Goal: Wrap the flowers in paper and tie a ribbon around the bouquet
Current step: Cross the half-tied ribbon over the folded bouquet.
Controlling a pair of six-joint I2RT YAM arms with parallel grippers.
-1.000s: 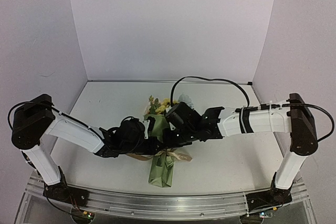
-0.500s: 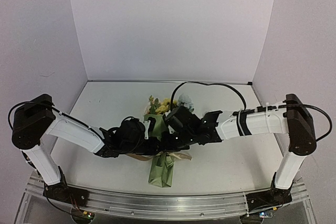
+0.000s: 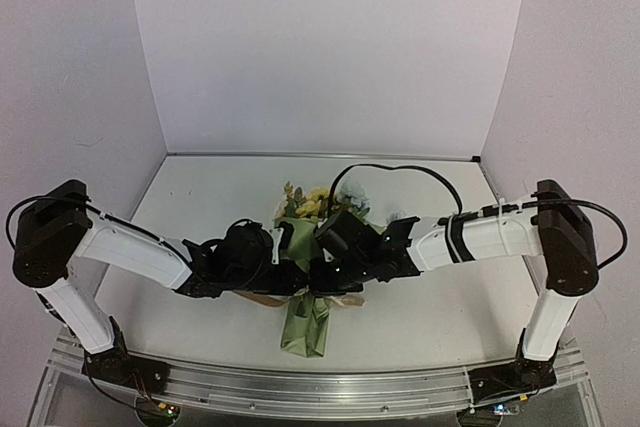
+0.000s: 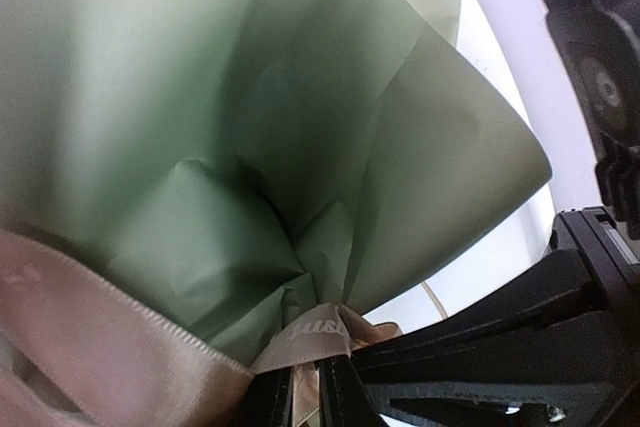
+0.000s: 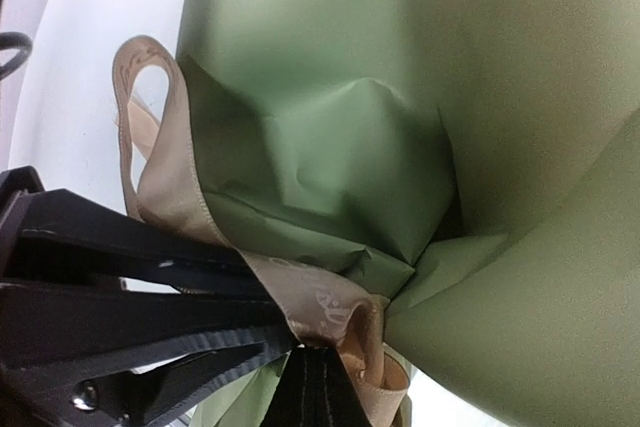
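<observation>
Ribbon [image 4: 150, 347] lettering [image 4: 312, 332] faint, unreadable

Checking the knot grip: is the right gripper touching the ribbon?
Touching. In the right wrist view the right gripper is closed on the ribbon by the gathered paper.

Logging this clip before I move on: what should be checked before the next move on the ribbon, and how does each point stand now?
1. Right jaws shut on the ribbon: ok.
2. Left jaws pinching the ribbon: ok, it runs between them.
3. Ribbon cinched at the pinched waist of the paper: ok.
4. Flowers poking out of the wrap's top: ok.
5. Knot finished: cannot tell, the arms hide it from above.
</observation>
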